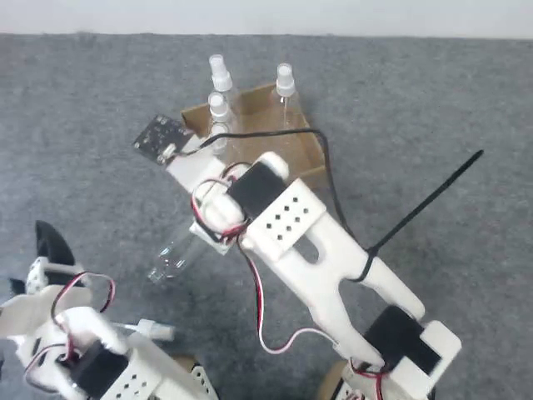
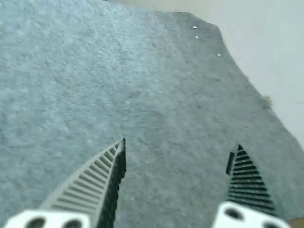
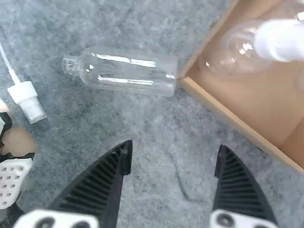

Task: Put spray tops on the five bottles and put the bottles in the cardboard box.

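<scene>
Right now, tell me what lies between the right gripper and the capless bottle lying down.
Bare grey mat separates the right gripper from the bottle, as the right wrist view shows. The spray top lies aside.

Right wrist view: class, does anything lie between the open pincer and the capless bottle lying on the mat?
Nothing visible does. Bare grey mat is all that separates the right pincer from the capless bottle. The loose spray top lies off beside the bottle's neck end, and the cardboard box sits at its base end.
</scene>
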Robot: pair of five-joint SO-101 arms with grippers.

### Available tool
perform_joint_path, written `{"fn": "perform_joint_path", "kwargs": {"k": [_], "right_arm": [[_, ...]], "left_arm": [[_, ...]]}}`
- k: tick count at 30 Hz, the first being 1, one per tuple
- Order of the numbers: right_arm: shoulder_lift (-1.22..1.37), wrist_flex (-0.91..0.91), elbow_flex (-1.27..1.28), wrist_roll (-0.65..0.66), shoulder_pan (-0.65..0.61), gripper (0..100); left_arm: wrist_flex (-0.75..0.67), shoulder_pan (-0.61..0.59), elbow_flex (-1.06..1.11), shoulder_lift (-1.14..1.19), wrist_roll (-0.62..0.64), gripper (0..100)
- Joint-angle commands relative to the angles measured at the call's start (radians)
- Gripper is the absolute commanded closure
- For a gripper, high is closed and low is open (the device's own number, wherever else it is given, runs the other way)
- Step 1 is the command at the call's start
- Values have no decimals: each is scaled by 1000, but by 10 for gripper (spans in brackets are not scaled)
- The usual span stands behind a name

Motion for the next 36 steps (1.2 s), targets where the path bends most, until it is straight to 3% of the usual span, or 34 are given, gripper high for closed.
{"fn": "perform_joint_path", "kwargs": {"k": [1,9,16,32,36], "right_arm": [[-68,-67,28,12,-33,776],[-68,-156,133,26,-110,775],[-68,-257,241,115,-142,776],[-54,-389,299,120,-137,775],[30,-394,293,238,-143,775]], "left_arm": [[-55,-40,4,-18,-54,677],[-91,-126,2,-20,-60,677],[-94,-265,84,-20,-198,677],[71,-272,108,-18,-198,675],[117,-269,108,-18,-199,675]]}}
